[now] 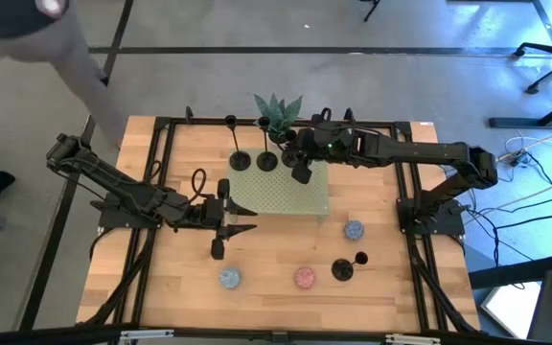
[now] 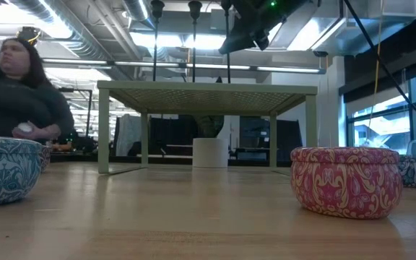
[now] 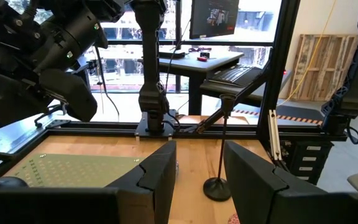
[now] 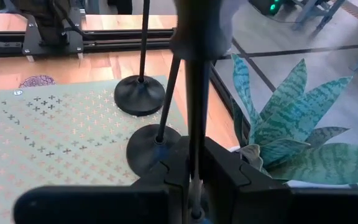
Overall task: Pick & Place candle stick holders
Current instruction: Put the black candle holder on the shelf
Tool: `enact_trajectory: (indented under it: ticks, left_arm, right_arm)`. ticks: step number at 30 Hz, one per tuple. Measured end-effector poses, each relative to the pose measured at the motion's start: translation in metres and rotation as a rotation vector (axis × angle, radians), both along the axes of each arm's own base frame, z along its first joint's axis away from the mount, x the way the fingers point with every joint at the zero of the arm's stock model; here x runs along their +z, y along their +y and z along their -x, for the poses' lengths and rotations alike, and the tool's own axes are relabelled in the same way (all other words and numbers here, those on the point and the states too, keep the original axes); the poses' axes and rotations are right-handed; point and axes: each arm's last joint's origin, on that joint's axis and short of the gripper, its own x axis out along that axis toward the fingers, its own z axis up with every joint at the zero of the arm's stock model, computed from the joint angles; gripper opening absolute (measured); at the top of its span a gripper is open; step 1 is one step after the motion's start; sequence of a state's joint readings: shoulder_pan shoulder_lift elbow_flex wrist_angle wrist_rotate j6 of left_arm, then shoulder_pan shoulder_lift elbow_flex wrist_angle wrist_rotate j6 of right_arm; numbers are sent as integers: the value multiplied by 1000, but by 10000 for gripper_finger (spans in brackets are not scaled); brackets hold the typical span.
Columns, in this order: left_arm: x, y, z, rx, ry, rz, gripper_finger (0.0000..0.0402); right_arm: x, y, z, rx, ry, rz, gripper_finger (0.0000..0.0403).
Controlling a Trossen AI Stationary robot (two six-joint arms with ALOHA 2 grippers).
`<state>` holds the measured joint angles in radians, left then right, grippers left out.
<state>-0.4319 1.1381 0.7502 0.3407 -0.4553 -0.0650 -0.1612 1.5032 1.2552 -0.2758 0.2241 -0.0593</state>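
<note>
We see the right gripper (image 4: 191, 171) clenched on the stem of a candle stick holder (image 4: 190, 93) above the green perforated stand (image 1: 281, 192), beside two holders (image 1: 240, 159) already standing there. It seems to rest on the stand, though we cannot be sure. A fourth holder (image 1: 342, 269) stands on the table. The left gripper (image 3: 197, 168) waits open.

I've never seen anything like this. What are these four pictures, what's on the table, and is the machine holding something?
Two robot arms work at a wooden table. One camera looks down from above, one sits at table height, and one rides on each wrist. On the table stands a green perforated stand carrying two black candle stick holders. A fourth holder stands on the wood among patterned tins. The right gripper is shut on a third holder's stem over the stand. The left gripper waits open nearby.
</note>
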Motion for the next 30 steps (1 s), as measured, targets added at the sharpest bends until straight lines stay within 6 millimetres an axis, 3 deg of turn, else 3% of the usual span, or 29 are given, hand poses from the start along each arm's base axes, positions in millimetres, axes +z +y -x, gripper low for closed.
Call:
enact_trajectory:
  ticks: [30]
  left_arm:
    - [0, 0, 0, 0, 0, 0, 130]
  right_arm:
    - [9, 2, 2, 53, -48, 13, 38]
